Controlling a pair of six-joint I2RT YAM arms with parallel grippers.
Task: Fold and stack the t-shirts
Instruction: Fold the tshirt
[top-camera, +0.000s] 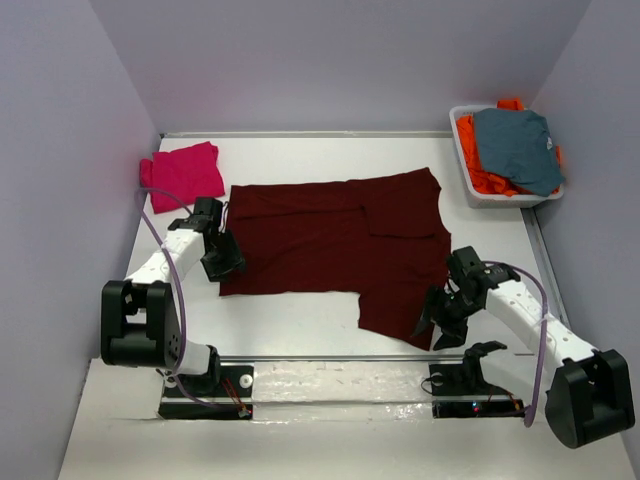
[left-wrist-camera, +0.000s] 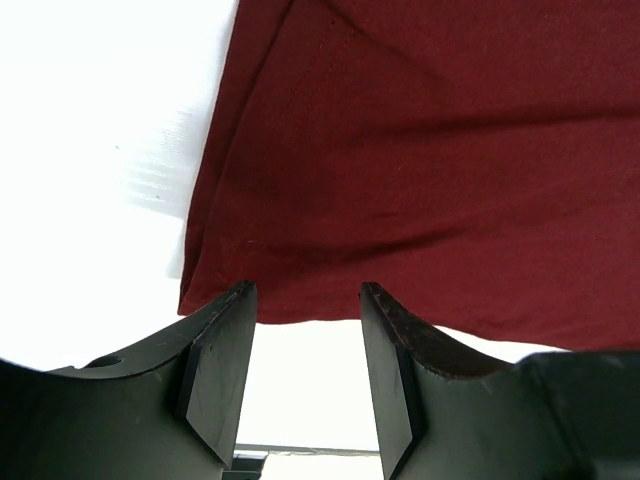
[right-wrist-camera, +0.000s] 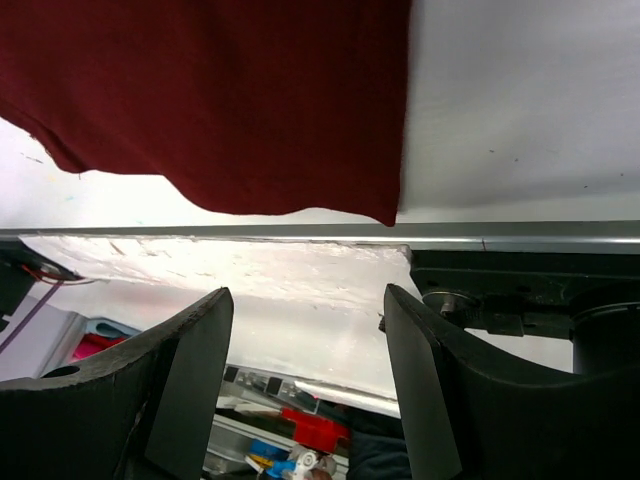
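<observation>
A large dark maroon t-shirt (top-camera: 330, 240) lies spread flat in the middle of the table, partly folded over itself. A magenta-pink t-shirt (top-camera: 183, 172) lies folded at the far left. My left gripper (top-camera: 222, 262) is open at the maroon shirt's left near corner; in the left wrist view the cloth's (left-wrist-camera: 420, 150) hem lies just past the fingertips. My right gripper (top-camera: 440, 322) is open at the shirt's near right corner; in the right wrist view the cloth (right-wrist-camera: 220, 100) hangs beyond the open jaws, untouched.
A white bin (top-camera: 480, 190) at the far right holds a grey-blue garment (top-camera: 518, 148) on top of an orange one (top-camera: 478, 160). A metal rail (top-camera: 330, 358) runs along the table's near edge. Pale walls close in the left, back and right.
</observation>
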